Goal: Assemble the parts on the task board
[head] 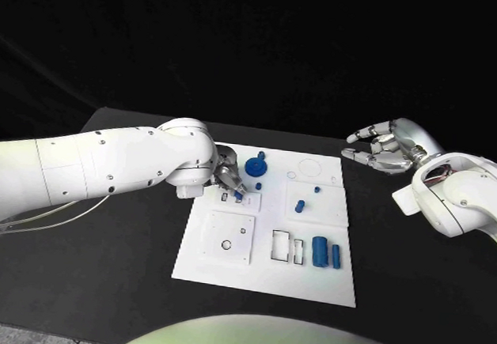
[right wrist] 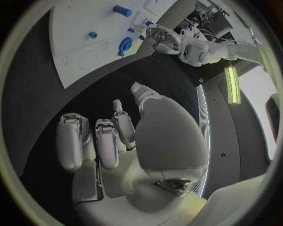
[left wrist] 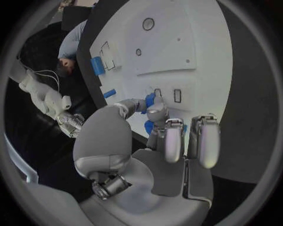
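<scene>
The robot's left hand (head: 227, 178) works at the far-left part of the white task board (head: 235, 280), at about ten o'clock from the board's middle. In the left wrist view its fingertips (left wrist: 154, 111) are closed on a small blue part (left wrist: 149, 100), pinching it just above the board's surface beside two small rectangular slots. A round blue disc with a stub (head: 254, 170) sits just beside the hand, toward twelve o'clock.

Right of the board's middle, at about two o'clock, a short blue peg (head: 299, 206) lies on a raised square panel, with a smaller blue piece (head: 316, 190) just beyond it. A square panel with a small round hole (head: 228, 236) fills the near-left area at about seven o'clock. At about four o'clock, a large blue cylinder (head: 320, 251) and a slimmer blue cylinder (head: 338, 255) lie side by side, just right of an empty rectangular outline (head: 280, 245). Circular outlines mark the far-right corner at one o'clock.

The board's near edge lies well inside the black table (head: 104, 281), which has bare surface on either side of the board. No readable writing shows on the board or parts.

The right hand (head: 385, 147) hovers off the board's far-right corner, at about two o'clock, over bare table. Its fingers are loosely curled and apart, holding nothing.
</scene>
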Controlling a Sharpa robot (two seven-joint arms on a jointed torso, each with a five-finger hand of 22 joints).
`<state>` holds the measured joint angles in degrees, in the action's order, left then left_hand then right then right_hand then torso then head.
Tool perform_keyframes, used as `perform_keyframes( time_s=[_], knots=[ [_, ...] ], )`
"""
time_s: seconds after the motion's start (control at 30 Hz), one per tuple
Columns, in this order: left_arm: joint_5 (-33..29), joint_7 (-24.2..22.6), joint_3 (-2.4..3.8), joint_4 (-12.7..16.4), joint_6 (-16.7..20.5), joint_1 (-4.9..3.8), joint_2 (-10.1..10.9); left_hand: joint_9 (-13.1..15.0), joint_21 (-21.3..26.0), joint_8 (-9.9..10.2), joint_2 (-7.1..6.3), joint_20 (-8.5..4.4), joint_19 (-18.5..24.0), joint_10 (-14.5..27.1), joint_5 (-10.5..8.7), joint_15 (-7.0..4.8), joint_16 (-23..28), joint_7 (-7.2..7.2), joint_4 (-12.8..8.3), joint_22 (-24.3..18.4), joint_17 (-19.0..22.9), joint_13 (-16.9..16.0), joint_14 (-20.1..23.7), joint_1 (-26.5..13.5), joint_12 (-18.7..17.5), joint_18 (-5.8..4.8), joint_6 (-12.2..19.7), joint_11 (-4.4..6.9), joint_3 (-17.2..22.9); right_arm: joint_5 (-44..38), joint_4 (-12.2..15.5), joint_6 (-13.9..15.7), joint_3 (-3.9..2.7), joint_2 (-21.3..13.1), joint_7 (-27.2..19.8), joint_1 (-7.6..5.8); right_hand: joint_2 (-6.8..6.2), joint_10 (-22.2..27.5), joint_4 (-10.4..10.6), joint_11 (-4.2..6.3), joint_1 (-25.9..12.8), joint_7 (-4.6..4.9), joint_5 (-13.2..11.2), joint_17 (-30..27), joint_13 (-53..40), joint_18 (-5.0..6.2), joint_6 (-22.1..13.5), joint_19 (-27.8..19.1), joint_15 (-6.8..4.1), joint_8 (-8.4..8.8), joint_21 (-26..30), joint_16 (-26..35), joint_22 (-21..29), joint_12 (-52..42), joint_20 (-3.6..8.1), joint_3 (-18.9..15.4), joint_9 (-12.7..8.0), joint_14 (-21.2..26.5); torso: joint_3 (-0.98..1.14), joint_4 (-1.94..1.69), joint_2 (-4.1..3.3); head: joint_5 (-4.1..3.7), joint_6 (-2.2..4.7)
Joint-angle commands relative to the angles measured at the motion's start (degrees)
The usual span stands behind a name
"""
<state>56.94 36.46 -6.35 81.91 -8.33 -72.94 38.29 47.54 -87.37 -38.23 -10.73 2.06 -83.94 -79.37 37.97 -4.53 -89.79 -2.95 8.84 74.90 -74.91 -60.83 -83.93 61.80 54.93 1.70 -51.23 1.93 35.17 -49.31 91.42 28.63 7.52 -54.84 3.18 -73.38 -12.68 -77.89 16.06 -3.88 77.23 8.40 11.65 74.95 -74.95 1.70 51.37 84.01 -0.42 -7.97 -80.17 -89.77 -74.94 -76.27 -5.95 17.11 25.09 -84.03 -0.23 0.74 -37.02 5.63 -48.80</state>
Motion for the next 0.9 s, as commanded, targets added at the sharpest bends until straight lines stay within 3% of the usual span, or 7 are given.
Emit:
perform_keyframes(
  time_s=[0.03, 0.9],
  knots=[
    [4.27, -0.75, 0.02, 0.37, 1.95, 0.21, 0.04, 0.06, -0.26, -0.38, 0.13, -0.46, -3.76, -0.42, 0.29, -0.42, -0.21, 0.72, -11.21, 12.74, -15.09, 0.00, -6.07, -0.43, 0.33, -0.86, -1.20, -0.04, 10.85, -0.13, 0.07, -0.34, 0.00, 0.00, -0.31, 0.11, 0.01, 0.16, 0.16, 0.15, -0.55, -0.06, 0.40, 13.52, -0.76, 0.81, 0.43, 0.05, 0.28, -0.24, 0.36, 0.39, -10.96, 0.03, -0.16, 0.36, 0.10, -5.53, -0.08, 0.02, -0.03, 0.11, 0.12],
    [5.13, 0.38, -0.03, -0.02, -0.72, 0.96, -0.67, 0.19, -0.36, -0.59, 0.12, -0.52, -3.86, -0.73, 0.56, -0.52, -0.21, 0.74, -11.26, 12.86, -15.09, 0.00, -6.07, -0.68, 0.43, -0.89, -1.45, -0.06, 10.84, -0.06, 0.00, -0.49, 0.00, 0.01, -0.39, 0.33, 0.03, 0.20, 0.20, 0.15, -0.63, -0.06, 0.49, 13.48, -0.70, 0.81, 0.42, 0.05, 0.27, -0.25, 0.37, 0.40, -10.96, 0.08, -0.16, 0.39, 0.11, -5.52, -0.04, 0.12, -0.13, 0.38, -0.38]
  ],
)
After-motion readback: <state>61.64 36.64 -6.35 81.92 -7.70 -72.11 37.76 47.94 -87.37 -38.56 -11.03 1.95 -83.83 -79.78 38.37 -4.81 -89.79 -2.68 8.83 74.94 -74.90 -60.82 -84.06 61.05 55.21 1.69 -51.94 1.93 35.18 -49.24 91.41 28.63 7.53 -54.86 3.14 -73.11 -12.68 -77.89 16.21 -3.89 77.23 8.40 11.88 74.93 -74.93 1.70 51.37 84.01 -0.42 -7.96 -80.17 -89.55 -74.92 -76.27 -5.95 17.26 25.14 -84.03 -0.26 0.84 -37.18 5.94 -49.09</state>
